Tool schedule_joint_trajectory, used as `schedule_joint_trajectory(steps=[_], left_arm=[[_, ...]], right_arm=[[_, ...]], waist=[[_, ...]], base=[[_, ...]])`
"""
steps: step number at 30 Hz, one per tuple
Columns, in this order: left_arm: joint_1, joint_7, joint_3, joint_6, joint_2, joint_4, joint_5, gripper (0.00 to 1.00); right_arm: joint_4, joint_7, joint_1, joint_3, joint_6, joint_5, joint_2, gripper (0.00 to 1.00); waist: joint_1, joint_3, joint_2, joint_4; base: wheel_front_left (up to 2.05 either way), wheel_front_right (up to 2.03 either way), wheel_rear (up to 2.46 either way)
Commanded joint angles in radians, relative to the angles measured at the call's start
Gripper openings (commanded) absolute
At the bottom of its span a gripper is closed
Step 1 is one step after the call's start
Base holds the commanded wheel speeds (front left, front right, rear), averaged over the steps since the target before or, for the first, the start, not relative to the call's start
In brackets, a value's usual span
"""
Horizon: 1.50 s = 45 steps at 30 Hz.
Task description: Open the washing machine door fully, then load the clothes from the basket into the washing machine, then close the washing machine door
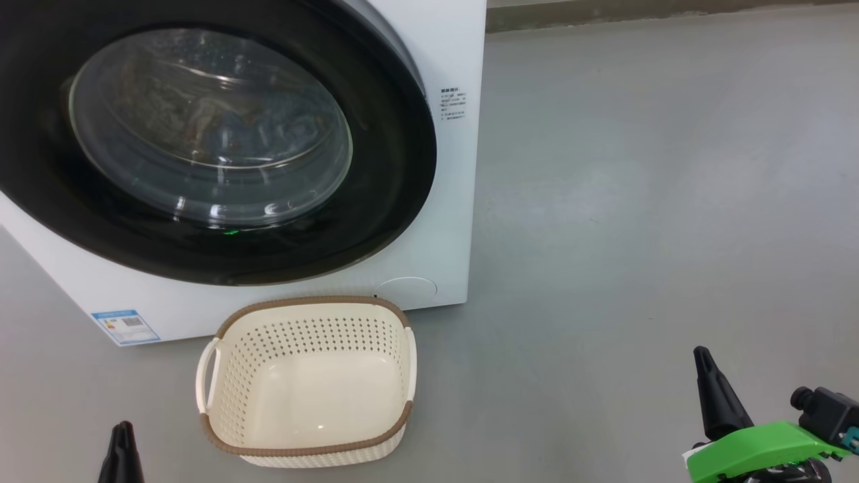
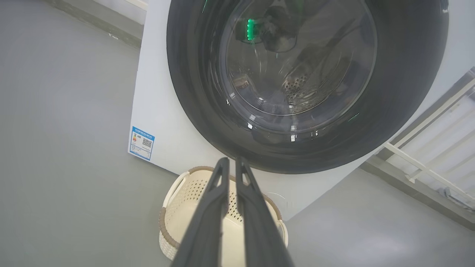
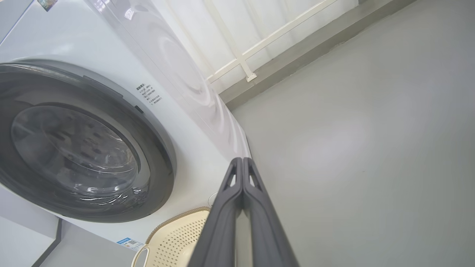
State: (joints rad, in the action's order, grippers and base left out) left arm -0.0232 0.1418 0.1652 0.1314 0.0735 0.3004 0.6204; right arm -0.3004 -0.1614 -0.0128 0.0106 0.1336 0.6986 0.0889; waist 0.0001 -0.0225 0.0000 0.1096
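Both pairs of jaws are pressed together and pinch nothing. The left jaws sit low at the robot's left and the right jaws low at its right, both clear of everything.

Just to the right of the left jaws, and off to the left of the right jaws, the basket (image 1: 309, 332) stands upright on the floor (image 1: 637, 201). It is empty, its cream bottom bare.

Beyond the basket, well ahead of both pairs of jaws, the washing machine door (image 1: 389, 168) lies flush against the washing machine (image 1: 456, 201). Behind its glass, muddled brownish and bluish shapes are probably the clothes (image 1: 201, 124) in the drum, though reflections blur them.

By my judgement all three steps look finished: loaded, shut, basket emptied. What remains, if anything, is confirming that the latch has caught. That would call for a closed-jaw push on the black ring's right-hand edge, straight ahead past the basket without knocking it.
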Motion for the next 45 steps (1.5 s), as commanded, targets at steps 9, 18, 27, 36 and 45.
schedule_joint_trajectory(steps=[9,18,27,36,45], left_arm=[[0.049,-0.029,0.002,0.0,0.007,-0.029,0.124,0.0],[0.059,-0.055,-0.004,0.0,0.003,-0.032,0.224,0.0],[0.069,-0.079,-0.009,0.0,0.0,-0.034,0.314,0.0],[0.079,-0.106,-0.015,0.0,-0.003,-0.036,0.415,0.0],[0.09,-0.132,-0.021,0.0,-0.007,-0.038,0.515,0.0]], right_arm=[[0.031,0.028,-0.048,-0.011,-0.001,0.123,0.007,0.0],[0.034,0.052,-0.053,-0.018,-0.001,0.219,0.006,0.0],[0.036,0.074,-0.059,-0.025,-0.001,0.305,0.005,0.0],[0.038,0.098,-0.065,-0.033,-0.002,0.402,0.004,0.0],[0.041,0.123,-0.071,-0.041,-0.002,0.498,0.002,0.0]], waist=[[0.0,0.003,0.0,-0.013],[0.0,0.005,0.0,-0.024],[0.0,0.007,0.0,-0.034],[0.0,0.009,0.0,-0.045],[0.0,0.011,0.0,-0.057]], base=[[0.0,0.0,0.0],[0.0,0.0,0.0],[0.0,0.0,0.0],[0.0,0.0,0.0],[0.0,0.0,0.0]])
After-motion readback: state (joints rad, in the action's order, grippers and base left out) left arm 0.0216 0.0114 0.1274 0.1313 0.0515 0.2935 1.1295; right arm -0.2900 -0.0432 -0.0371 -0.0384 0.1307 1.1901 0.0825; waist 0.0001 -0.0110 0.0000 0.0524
